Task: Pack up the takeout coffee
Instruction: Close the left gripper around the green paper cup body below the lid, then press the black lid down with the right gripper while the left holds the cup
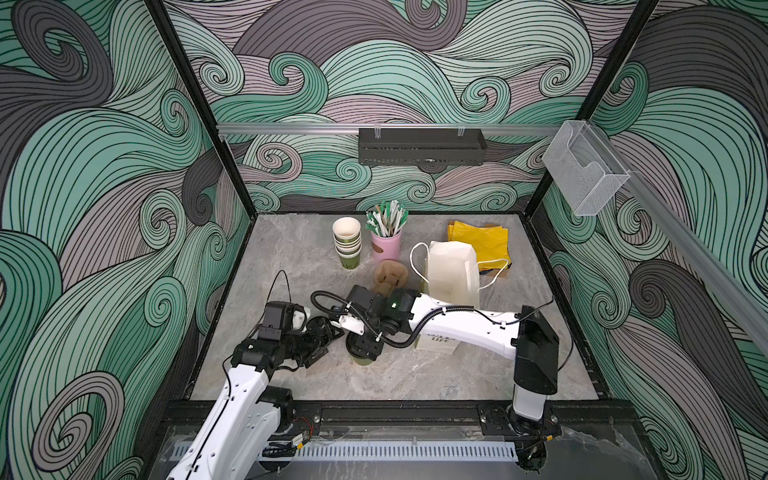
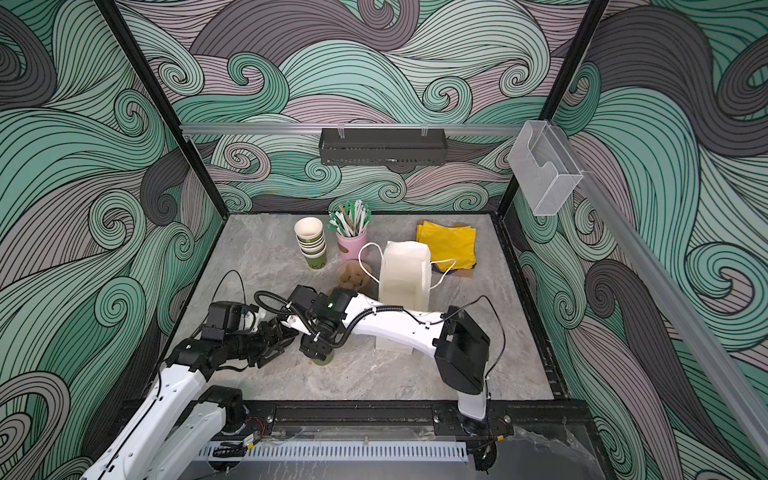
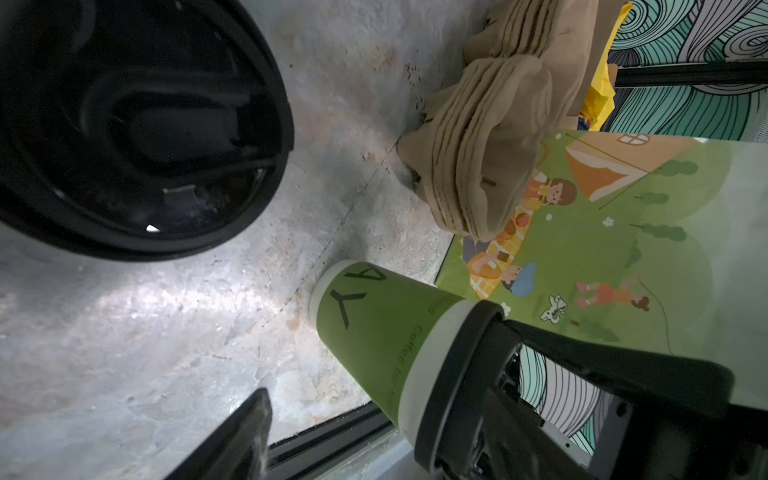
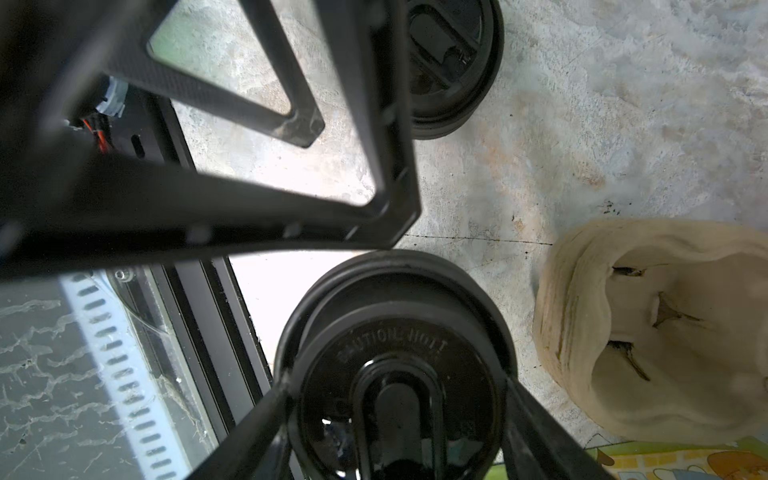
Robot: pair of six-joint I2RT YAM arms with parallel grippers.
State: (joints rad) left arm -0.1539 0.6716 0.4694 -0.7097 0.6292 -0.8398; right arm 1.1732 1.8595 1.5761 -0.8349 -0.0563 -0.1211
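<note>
My right gripper [image 4: 397, 384] sits directly over the upright olive-green paper cup [image 3: 374, 332], jaws clamped across its black round plastic lid [image 4: 395, 345]; left gripper [image 1: 324, 343] just beside, jaws apart.

The grey table [image 1: 291, 257] bears stacked paper cups [image 1: 347, 243], a pink straw cup [image 1: 386, 246], a paper bag [image 1: 453, 270] and a lidded green cup [image 1: 362, 360]. Yellow napkins [image 1: 486, 241], pulp carriers [image 1: 390, 272] and black lids [image 4: 451, 62] lie flat.
</note>
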